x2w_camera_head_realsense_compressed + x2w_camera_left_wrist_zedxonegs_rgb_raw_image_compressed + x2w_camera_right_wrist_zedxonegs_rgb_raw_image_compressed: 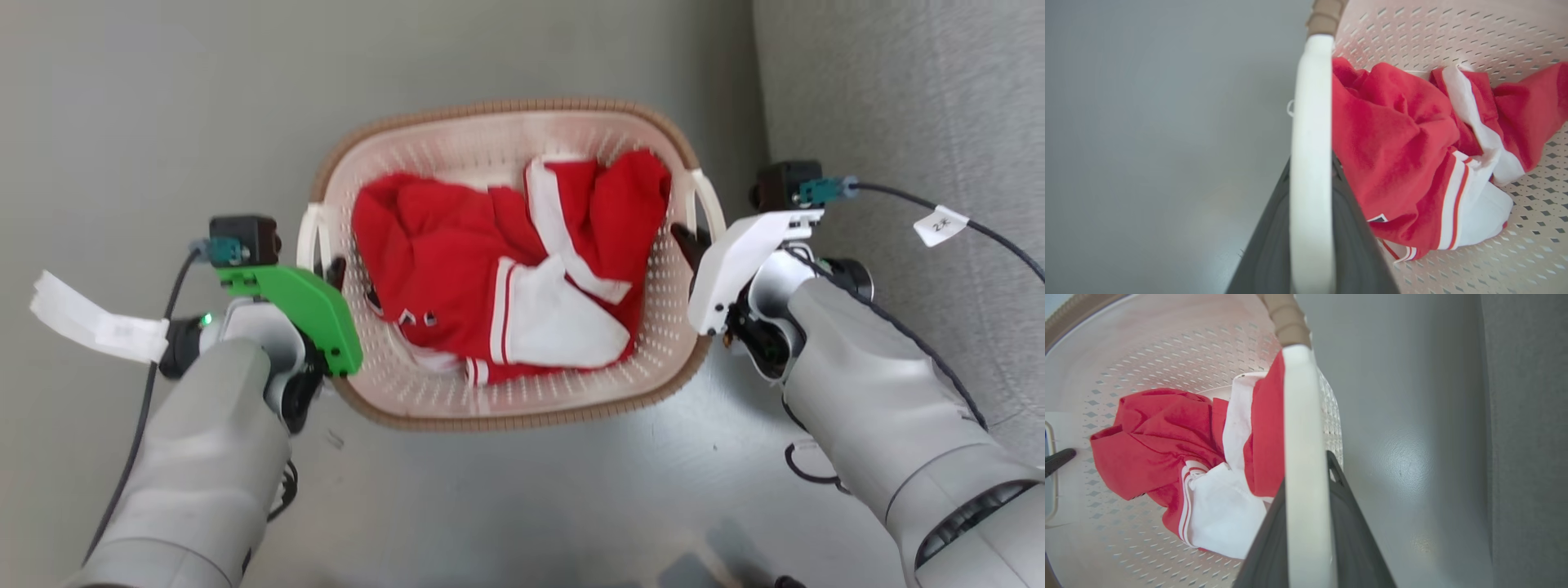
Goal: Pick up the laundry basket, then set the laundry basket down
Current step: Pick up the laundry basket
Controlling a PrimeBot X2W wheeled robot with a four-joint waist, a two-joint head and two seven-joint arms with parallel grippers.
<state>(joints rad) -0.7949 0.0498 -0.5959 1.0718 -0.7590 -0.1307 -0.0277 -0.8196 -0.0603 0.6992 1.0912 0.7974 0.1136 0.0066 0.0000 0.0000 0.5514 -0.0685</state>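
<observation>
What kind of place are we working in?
Probably a home-style indoor room: a laundry basket holding a red-and-white garment, a smooth grey floor, and grey textured fabric beside it, perhaps a sofa or rug.

The laundry basket (490, 147) is matt cream plastic, its rim (506, 106) a brown woven-look moulding, its handle (1310, 143) smooth and glossy. The garment (457, 253) is soft, fleecy cloth. The floor (163, 122) is smooth and faintly shiny.
</observation>
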